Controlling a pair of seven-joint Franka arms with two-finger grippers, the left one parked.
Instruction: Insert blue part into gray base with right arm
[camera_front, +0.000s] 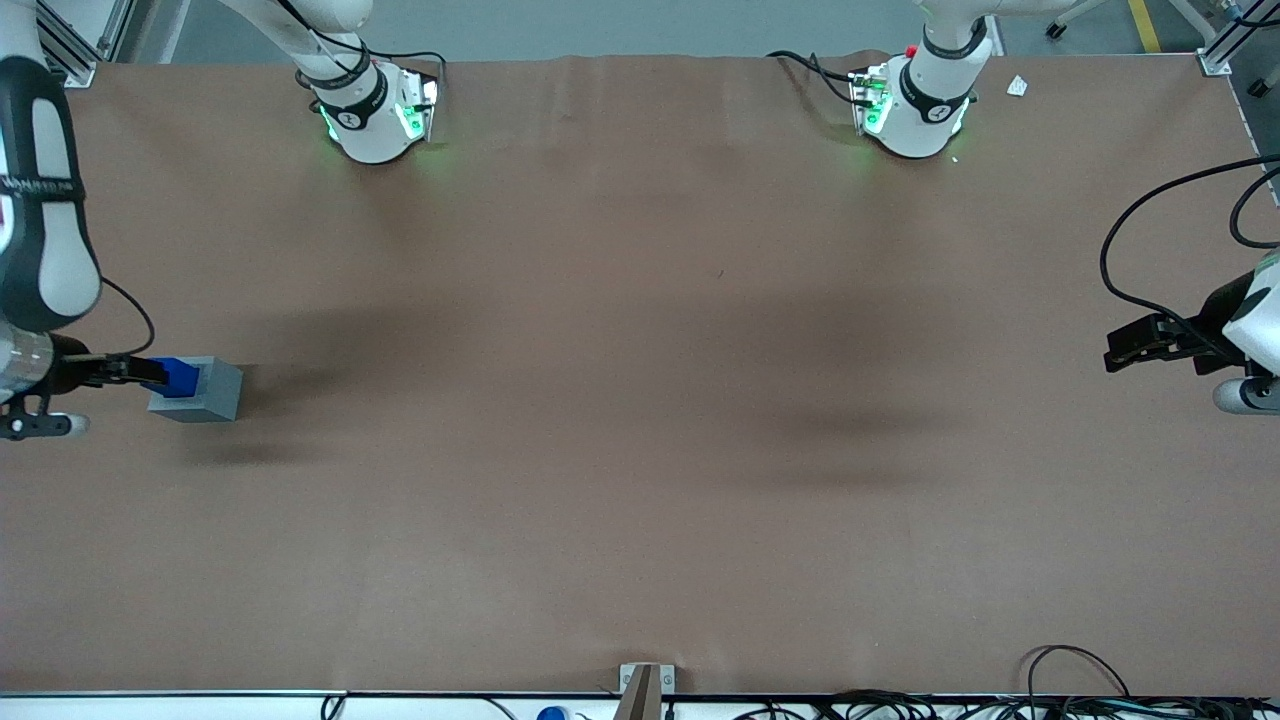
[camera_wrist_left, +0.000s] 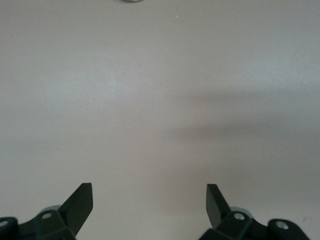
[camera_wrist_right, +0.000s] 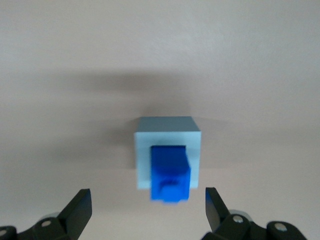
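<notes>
The gray base (camera_front: 208, 392) stands on the brown table at the working arm's end. The blue part (camera_front: 181, 378) sits in its top socket and sticks up out of it. In the right wrist view the blue part (camera_wrist_right: 170, 174) shows in the gray base (camera_wrist_right: 144, 150), its narrower stub end facing the camera. My right gripper (camera_wrist_right: 147, 210) is open, with its fingers (camera_wrist_right: 80, 210) wide apart and clear of the blue part; it holds nothing. In the front view the gripper (camera_front: 135, 373) is well above the blue part, over the base.
Two white arm bases (camera_front: 372, 110) (camera_front: 915, 105) stand at the table edge farthest from the front camera. The parked arm's gripper (camera_front: 1150, 343) hangs at the other end. A metal bracket (camera_front: 645, 685) and cables (camera_front: 1070, 690) lie at the nearest edge.
</notes>
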